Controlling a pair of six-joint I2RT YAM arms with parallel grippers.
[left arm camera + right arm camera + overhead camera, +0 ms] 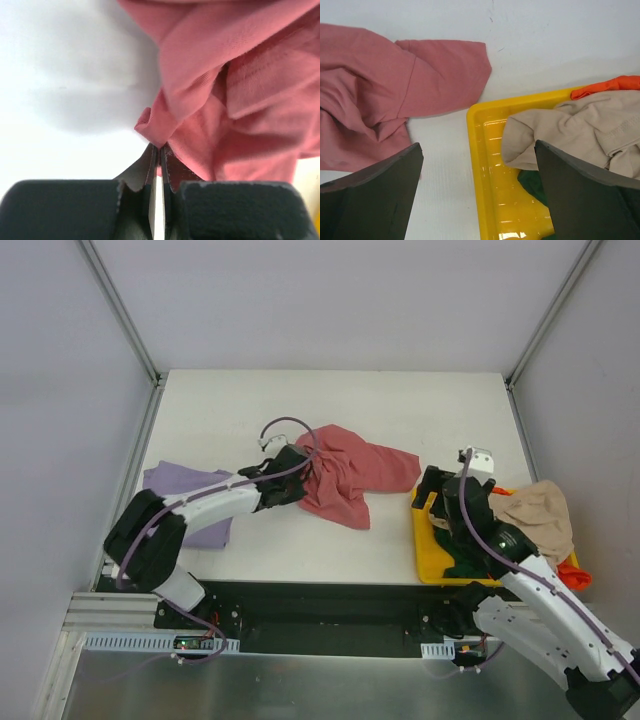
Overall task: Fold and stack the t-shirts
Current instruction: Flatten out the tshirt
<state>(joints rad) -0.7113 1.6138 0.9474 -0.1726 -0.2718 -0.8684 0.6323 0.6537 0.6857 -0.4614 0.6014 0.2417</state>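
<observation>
- Left gripper [159,150]: I am pressing these jaws together on a small bunched fold at the edge of the pink-red t-shirt [350,478]. Only the very tips are taking cloth.
- Pink-red t-shirt, bearing: in the top view it is spreading from this pinch toward 3 o'clock, crumpled on the table [300,400], with one lobe trailing toward 5 o'clock.
- Long axis: it is running roughly 9 to 3, and my pinch is sitting at the 9 o'clock end.
- Right gripper [477,147]: I am holding these jaws spread wide on nothing, hovering over the corner of the yellow bin [490,200]. In that wrist view the shirt's sleeve end is lying at 10 o'clock, near but apart.
- Nearer arm: my left is already gripping the shirt. I am judging my right the better placed for the 3 o'clock end, should the shirt need stretching flat.
- Bin contents: a beige t-shirt [590,125] is lying over a green t-shirt [534,182], with an orange-red t-shirt [607,85] showing at the far rim.
- Lavender t-shirt [185,490]: it is lying at 8 o'clock from my left jaws, partly under that arm.
</observation>
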